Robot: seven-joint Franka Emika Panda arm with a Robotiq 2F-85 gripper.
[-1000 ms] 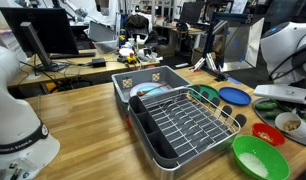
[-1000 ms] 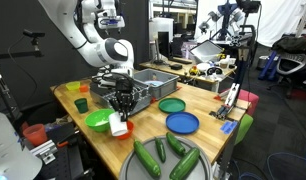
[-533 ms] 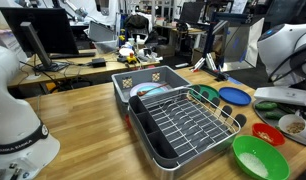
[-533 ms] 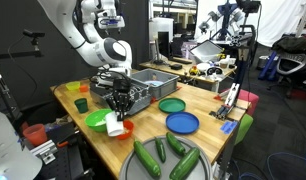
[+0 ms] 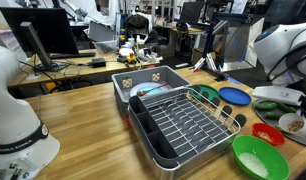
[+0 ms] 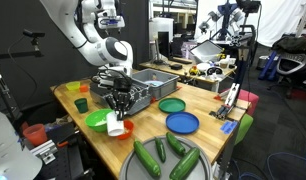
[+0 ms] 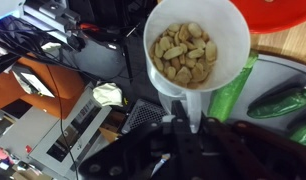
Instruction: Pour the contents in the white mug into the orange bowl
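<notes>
My gripper [image 6: 118,106] is shut on the handle of the white mug [image 6: 115,124] and holds it well above the table, between the green bowl and the orange bowl [image 6: 127,126]. In the wrist view the mug [image 7: 188,45] is full of light brown nuts, its handle sits between my fingers [image 7: 183,108], and the orange bowl [image 7: 289,12] shows at the top right corner. In an exterior view the mug [image 5: 291,123] sits just behind the orange bowl [image 5: 268,133], and my gripper is mostly cut off at the right edge.
A large green bowl [image 6: 97,120] [image 5: 255,157] lies beside the mug. A plate of cucumbers [image 6: 161,158], a blue plate [image 6: 181,123], a green plate [image 6: 171,105] and a dish rack [image 5: 183,120] stand around. A grey bin [image 5: 150,80] is behind.
The mug has shifted very slightly towards the green bowl. Otherwise nothing has visibly changed.
</notes>
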